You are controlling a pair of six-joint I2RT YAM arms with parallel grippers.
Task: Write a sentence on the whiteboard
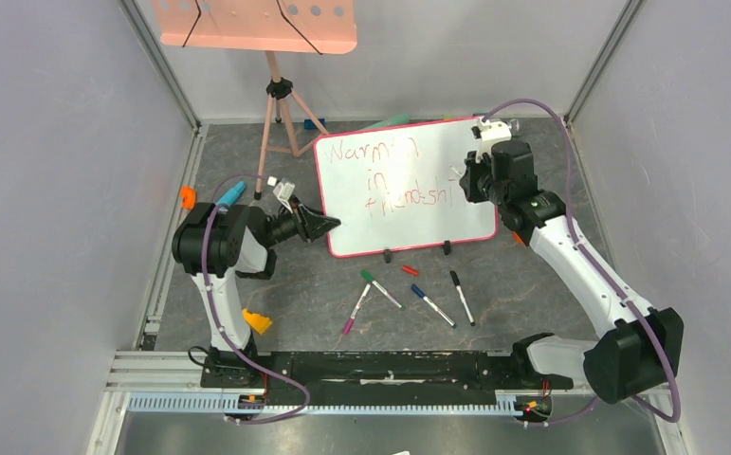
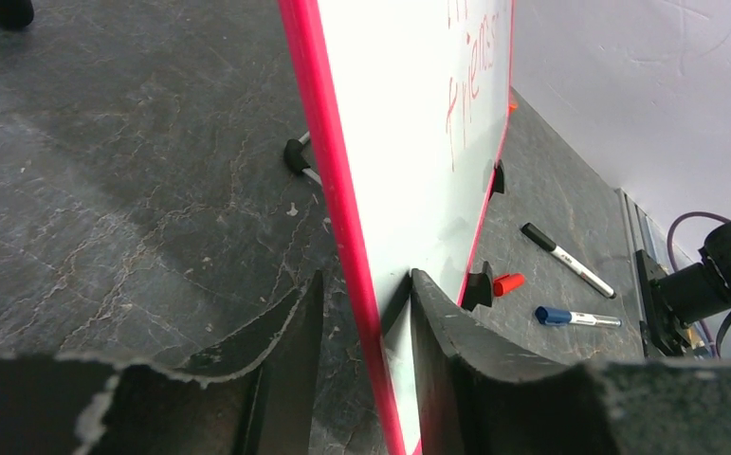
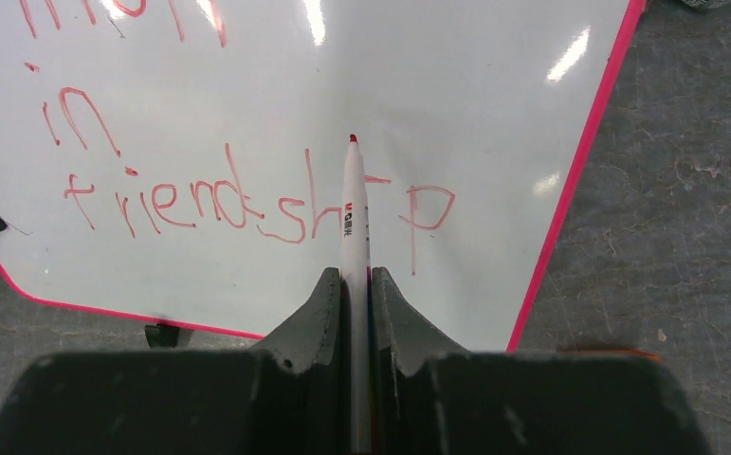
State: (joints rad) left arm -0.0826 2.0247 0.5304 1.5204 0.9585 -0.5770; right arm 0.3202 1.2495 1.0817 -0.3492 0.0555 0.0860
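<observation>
The whiteboard stands upright on two black clip feet, pink-rimmed, near the table's middle back. The sentence is in red marker, three lines; the right wrist view shows "in" and "friendship". My right gripper is shut on a white red-tipped marker, whose tip is close to the board above the "i" of "ship". It is at the board's right part. My left gripper straddles the board's left rim. Its jaws are open, with a gap beside the rim on the outer side.
Green, magenta, blue and black markers and a red cap lie in front of the board. A salmon perforated tray on a tripod stands at the back left. Grey walls close both sides.
</observation>
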